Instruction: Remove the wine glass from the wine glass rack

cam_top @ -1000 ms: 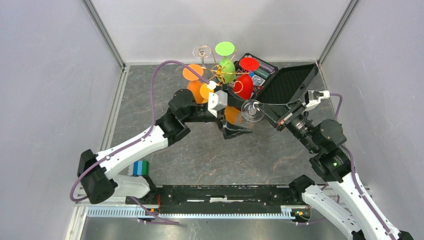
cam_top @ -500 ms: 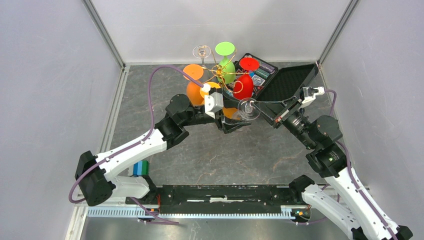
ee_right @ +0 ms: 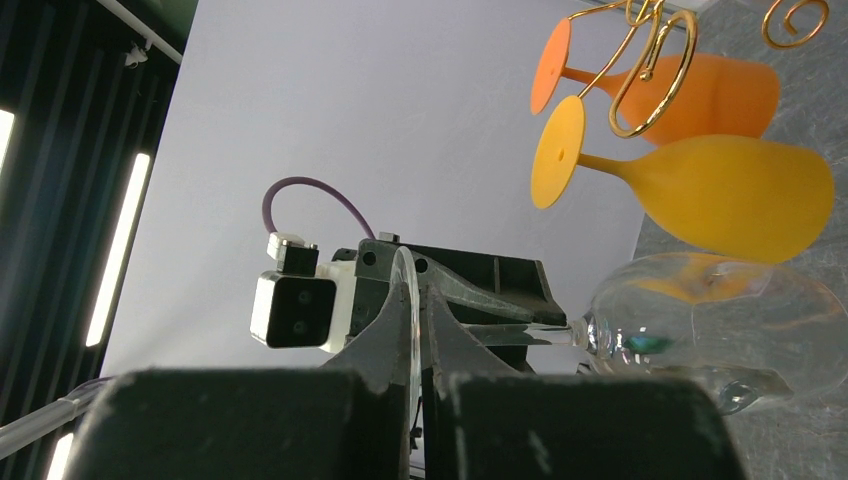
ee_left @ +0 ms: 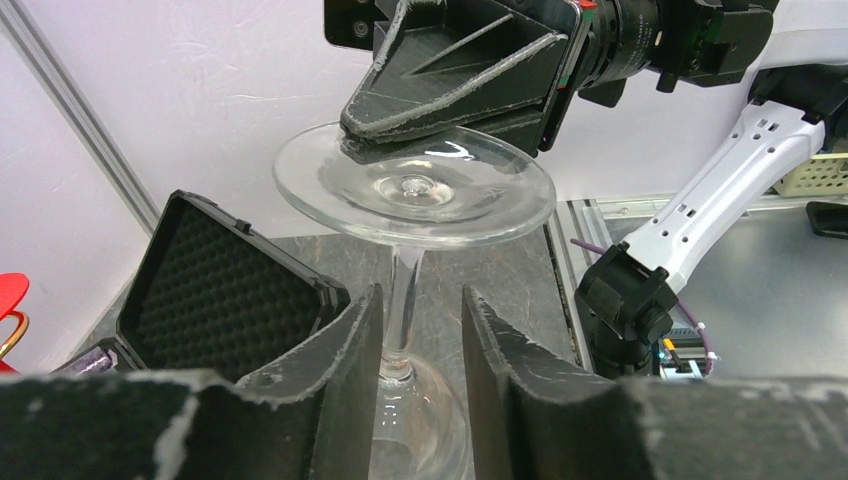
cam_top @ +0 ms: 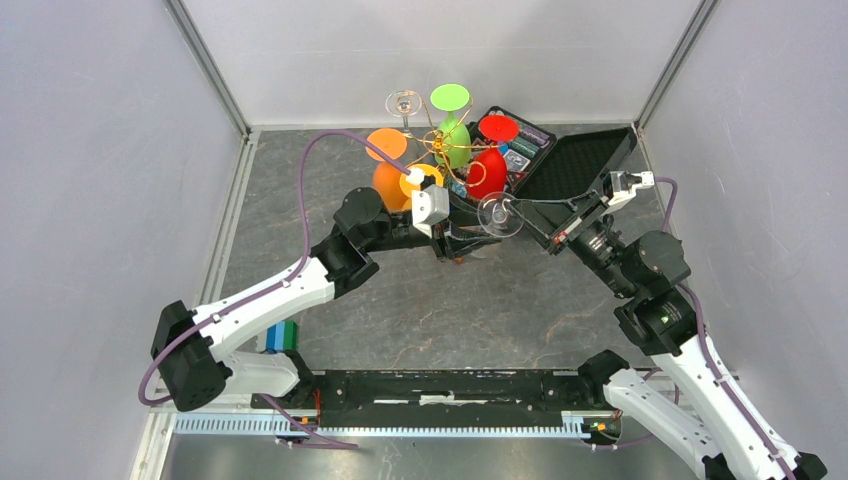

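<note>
A clear wine glass point(cam_top: 499, 214) hangs foot-up in front of the gold wire wine glass rack point(cam_top: 437, 140), free of its arms. My right gripper point(cam_top: 512, 208) is shut on the rim of the glass's round foot point(ee_right: 411, 300), and the bowl point(ee_right: 720, 330) hangs down below it. My left gripper point(ee_left: 420, 300) straddles the stem point(ee_left: 404, 290). Its jaws are partly closed: the left finger point(ee_left: 340, 350) touches the stem, and a gap remains on the right. In the top view the left gripper point(cam_top: 465, 243) sits just under the foot.
Several glasses hang on the rack: orange point(cam_top: 388, 182), green point(cam_top: 454, 138), red point(cam_top: 487, 172) and another clear one point(cam_top: 404, 103). Yellow point(ee_right: 720, 190) and orange point(ee_right: 700, 85) bowls are close to the held glass. An open black case point(cam_top: 575, 165) lies at the back right.
My left gripper has stayed at the glass stem and its jaws have narrowed around it. The right gripper has shifted the glass slightly back and stayed shut on the foot.
</note>
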Tool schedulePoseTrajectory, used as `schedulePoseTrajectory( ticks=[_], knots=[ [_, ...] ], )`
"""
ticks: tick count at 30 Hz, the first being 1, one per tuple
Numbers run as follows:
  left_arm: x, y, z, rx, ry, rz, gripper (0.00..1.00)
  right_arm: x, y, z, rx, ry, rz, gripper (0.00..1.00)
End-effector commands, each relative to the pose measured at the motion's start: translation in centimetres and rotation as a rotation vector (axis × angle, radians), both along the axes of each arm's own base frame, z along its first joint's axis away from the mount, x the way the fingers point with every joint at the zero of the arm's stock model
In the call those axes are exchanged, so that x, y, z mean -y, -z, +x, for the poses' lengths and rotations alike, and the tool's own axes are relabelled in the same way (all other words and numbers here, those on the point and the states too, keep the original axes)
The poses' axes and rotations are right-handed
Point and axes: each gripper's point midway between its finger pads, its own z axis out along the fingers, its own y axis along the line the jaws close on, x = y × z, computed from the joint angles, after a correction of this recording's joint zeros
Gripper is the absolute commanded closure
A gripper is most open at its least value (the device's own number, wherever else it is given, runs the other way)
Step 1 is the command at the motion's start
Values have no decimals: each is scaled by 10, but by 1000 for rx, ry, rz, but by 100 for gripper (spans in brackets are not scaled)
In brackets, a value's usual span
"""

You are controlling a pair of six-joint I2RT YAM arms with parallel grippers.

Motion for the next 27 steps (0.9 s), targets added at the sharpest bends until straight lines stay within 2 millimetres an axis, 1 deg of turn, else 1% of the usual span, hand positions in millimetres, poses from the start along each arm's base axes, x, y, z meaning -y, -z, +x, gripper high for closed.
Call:
schedulePoseTrajectory(
  ticks=[1,3,4,10,11,13,14,16,17,18,21,24,25,27],
  knots=[
    [0,-26,-6,48,32,-46,72,6,-41,-12,88,-9,79,100],
    [1,-27,-6,47,31,-46,90,5,-39,-12,83,-12,78,100],
    [1,-27,-4,43,23,-46,97,5,-38,-11,79,-13,77,100],
    [-2,-33,4,33,-35,-63,98,4,-37,-8,73,-6,74,100],
    [-4,-36,6,32,-53,-71,98,4,-36,-7,76,0,67,94],
    [-7,-41,9,-18,-80,-95,98,5,-33,-4,77,13,51,67],
    [-8,-43,10,-35,-91,-110,98,5,-32,-2,84,27,39,52],
    [-13,-52,13,-70,-117,-157,98,6,-26,3,100,52,-3,25],
    [-15,-57,16,-88,-136,-181,98,6,-23,5,112,61,-23,17],
    [-18,-63,20,-115,-162,-213,98,6,-21,7,126,74,-47,10],
    [-27,-78,30,-175,-234,-286,98,8,-14,11,167,106,-100,2],
    [-42,-94,47,-256,-340,-368,98,18,-7,13,217,173,-153,2],
    [-48,-101,52,-280,-375,-402,98,23,-2,14,230,206,-172,2],
    [-63,-118,59,-328,-432,-489,98,32,2,10,273,246,-168,2]
  ],
)
